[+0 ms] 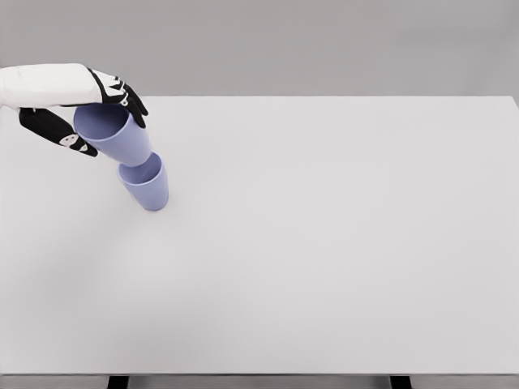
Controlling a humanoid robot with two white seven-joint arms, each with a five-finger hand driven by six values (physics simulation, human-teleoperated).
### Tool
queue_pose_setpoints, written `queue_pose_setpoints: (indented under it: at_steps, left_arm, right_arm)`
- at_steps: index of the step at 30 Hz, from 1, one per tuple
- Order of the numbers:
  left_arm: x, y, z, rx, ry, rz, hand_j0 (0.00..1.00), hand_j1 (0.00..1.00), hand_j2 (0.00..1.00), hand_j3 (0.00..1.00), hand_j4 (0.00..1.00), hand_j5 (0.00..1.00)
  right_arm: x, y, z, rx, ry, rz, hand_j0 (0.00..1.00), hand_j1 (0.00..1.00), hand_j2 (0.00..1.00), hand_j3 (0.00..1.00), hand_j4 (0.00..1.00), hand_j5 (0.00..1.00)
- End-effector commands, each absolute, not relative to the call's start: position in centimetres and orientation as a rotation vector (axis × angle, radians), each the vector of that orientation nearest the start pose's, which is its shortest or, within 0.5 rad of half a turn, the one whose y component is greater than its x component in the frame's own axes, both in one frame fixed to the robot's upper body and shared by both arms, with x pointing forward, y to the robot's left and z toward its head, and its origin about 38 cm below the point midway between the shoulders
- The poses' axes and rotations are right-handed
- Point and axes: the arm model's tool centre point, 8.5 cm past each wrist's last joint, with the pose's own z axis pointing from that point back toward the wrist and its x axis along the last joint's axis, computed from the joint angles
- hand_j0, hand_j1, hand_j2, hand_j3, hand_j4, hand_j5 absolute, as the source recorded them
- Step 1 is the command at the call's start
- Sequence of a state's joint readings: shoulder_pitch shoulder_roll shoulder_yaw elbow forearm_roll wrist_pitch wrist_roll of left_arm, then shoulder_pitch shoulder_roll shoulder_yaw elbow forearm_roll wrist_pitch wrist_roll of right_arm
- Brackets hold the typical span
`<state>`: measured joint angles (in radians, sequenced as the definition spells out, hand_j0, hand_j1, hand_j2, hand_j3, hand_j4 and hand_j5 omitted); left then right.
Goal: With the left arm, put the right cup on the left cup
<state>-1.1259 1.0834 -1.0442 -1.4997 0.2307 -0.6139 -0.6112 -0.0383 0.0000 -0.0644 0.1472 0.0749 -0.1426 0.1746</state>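
Observation:
Two lavender-blue cups are at the table's left. One cup (147, 185) stands on the table with its mouth up. The other cup (115, 133) hangs tilted just above and behind it, its base right at the standing cup's rim. My left hand (81, 113) comes in from the left edge and is shut on the upper cup near its rim, the black fingers (130, 99) over the far side and the thumb on the near side. The right arm does not show.
The white table (324, 243) stretches wide to the right and front of the cups. Its back edge runs just behind my left hand, and two dark legs show under the front edge.

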Motion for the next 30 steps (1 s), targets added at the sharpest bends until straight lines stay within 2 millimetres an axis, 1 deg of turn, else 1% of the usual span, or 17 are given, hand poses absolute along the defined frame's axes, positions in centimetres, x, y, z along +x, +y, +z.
queue_pose_setpoints:
  at_steps: [1,2,4,10,13,17,20,30]
  left_arm:
    - [42.8,32.3,34.5,0.162,-1.553,-2.011,0.58,0.58,0.58,0.58,0.58,0.58]
    - [42.8,32.4,34.4,0.164,-1.551,-2.011,0.58,0.58,0.58,0.58,0.58,0.58]
    - [42.9,32.7,33.6,0.154,-1.536,-1.997,0.58,0.58,0.58,0.58,0.58,0.58]
    - [43.2,31.9,33.4,0.138,-1.550,-2.004,0.58,0.58,0.58,0.58,0.58,0.58]
    - [43.9,32.1,32.6,0.135,-1.535,-1.983,0.58,0.58,0.58,0.58,0.58,0.58]
    - [44.0,32.3,32.3,0.133,-1.528,-1.977,0.58,0.58,0.58,0.58,0.58,0.58]
    - [44.0,32.0,32.2,0.126,-1.531,-1.978,0.58,0.58,0.58,0.58,0.58,0.58]
    - [44.3,32.6,31.4,0.126,-1.511,-1.960,0.58,0.58,0.58,0.58,0.58,0.58]
  right_arm:
    - [-1.1,-25.3,-25.8,0.098,-0.032,0.015,1.00,1.00,1.00,1.00,1.00,1.00]
    - [-1.1,-25.3,-25.8,0.098,-0.032,0.015,1.00,1.00,1.00,1.00,1.00,1.00]
    - [-1.1,-25.3,-25.8,0.098,-0.032,0.015,1.00,1.00,1.00,1.00,1.00,1.00]
    - [-1.1,-25.3,-25.8,0.098,-0.032,0.015,1.00,1.00,1.00,1.00,1.00,1.00]
    - [-1.1,-25.3,-25.8,0.098,-0.032,0.015,1.00,1.00,1.00,1.00,1.00,1.00]
    - [-1.1,-25.3,-25.8,0.098,-0.032,0.015,1.00,1.00,1.00,1.00,1.00,1.00]
    - [-1.1,-25.3,-25.8,0.098,-0.032,0.015,1.00,1.00,1.00,1.00,1.00,1.00]
    - [-1.1,-25.3,-25.8,0.098,-0.032,0.015,1.00,1.00,1.00,1.00,1.00,1.00]
